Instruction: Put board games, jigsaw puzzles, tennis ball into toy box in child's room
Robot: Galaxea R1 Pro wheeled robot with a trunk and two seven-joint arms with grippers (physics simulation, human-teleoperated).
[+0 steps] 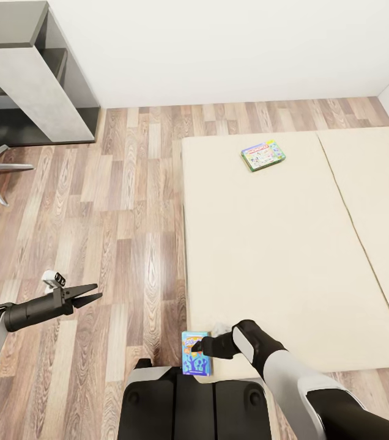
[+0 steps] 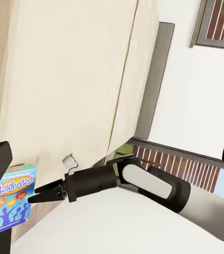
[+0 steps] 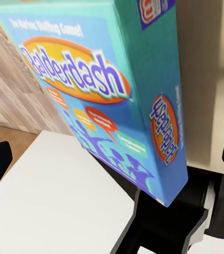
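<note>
Head view first: two board games in sight, and no bin or container anywhere in frame. One is the green-bordered game box [image 1: 262,154], lying flat on the far part of the bed [image 1: 280,256], well clear of both arms. The other is the blue Balderdash box [image 1: 196,354], down at the near corner of the mattress, just in front of the robot's dark base [image 1: 194,406]. The right gripper [image 1: 202,346] is right on that blue box, arm bent in from the right, but from up here I can't tell whether the jaws are clamped on it.

Left gripper [image 1: 90,297] hangs out over the wood-plank floor [image 1: 127,201], well apart from the bed, its two dark fingers spread a little with nothing between them.

Left wrist view gives what the head misses: the right arm side-on, its gripper [image 2: 35,198] tapering to a point that meets the edge of the blue box [image 2: 11,203], the title legible, plus a grey headboard [image 2: 155,79] and slatted shutters [image 2: 217,24] beyond the mattress.

Right wrist view: the blue box [image 3: 106,90] looms tilted and very close, orange logo and side panel readable, floor planks behind it. The fingers sit at the frame edges, so the grip itself isn't clear.

A grey shelf unit [image 1: 29,73] stands against the wall at far left.
</note>
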